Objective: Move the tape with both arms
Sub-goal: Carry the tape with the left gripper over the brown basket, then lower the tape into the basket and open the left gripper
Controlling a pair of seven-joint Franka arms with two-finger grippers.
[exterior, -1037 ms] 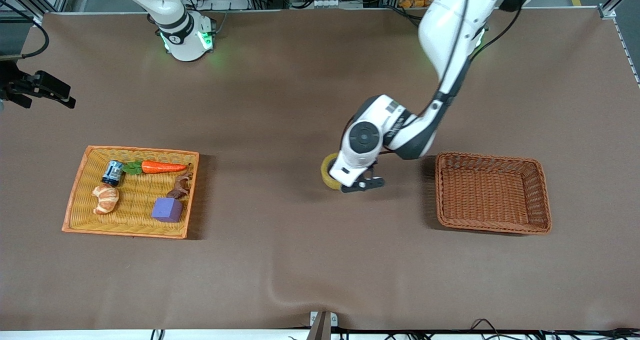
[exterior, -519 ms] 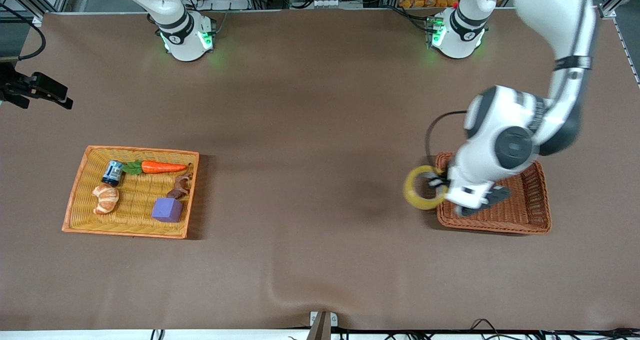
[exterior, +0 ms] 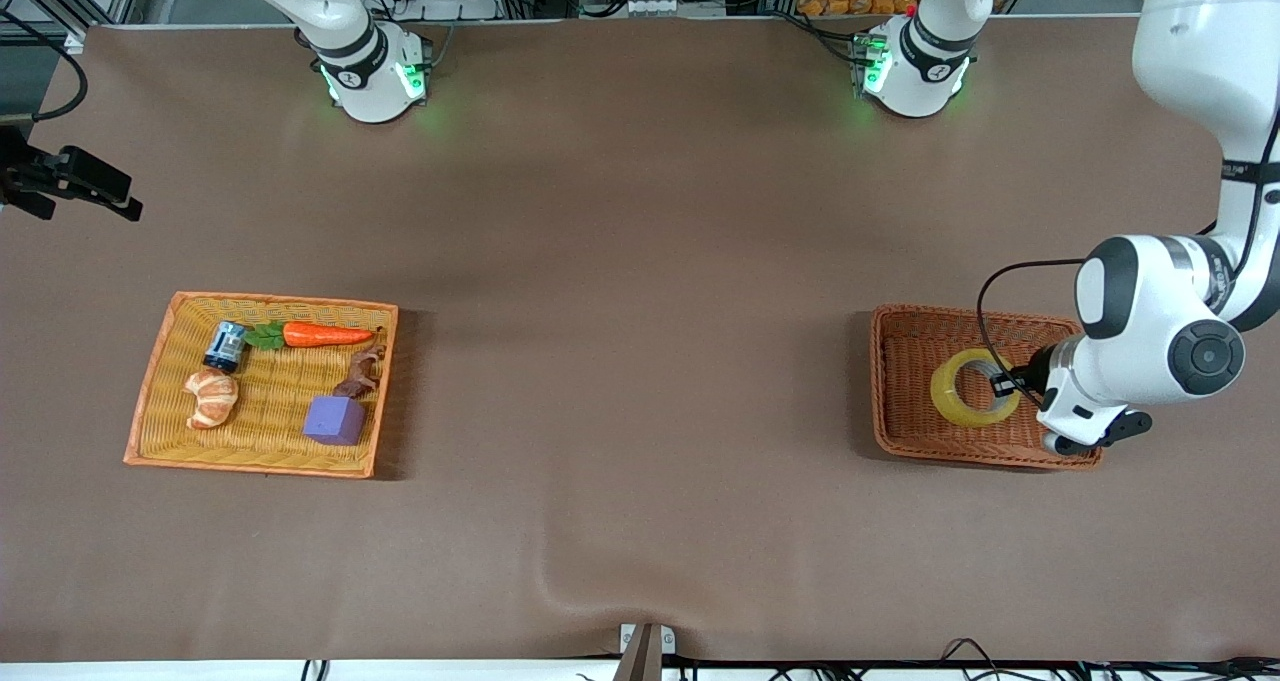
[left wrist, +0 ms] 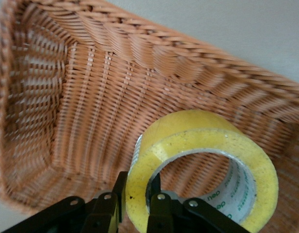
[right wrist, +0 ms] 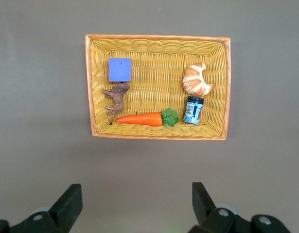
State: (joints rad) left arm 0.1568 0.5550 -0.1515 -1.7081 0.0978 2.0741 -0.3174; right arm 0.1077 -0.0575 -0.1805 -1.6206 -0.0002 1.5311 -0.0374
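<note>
The left end effector (exterior: 1005, 386) clenched the yellowish translucent tape ring (exterior: 970, 388) over the brown wicker basket (exterior: 890, 381), frame's lower right; the right end effector (right wrist: 134, 206), released, waited above the orange tray (right wrist: 93, 87).

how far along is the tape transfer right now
Nearly finished. The tape is already over the brown wicker basket, carried by the left gripper, whose fingers pinch the roll's wall. What is left: release it into the basket. The right gripper waits open above the yellow tray.

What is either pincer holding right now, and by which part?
The left pincer clamps the yellow translucent tape roll's wall, one finger inside the ring. The right pincer holds nothing.
</note>
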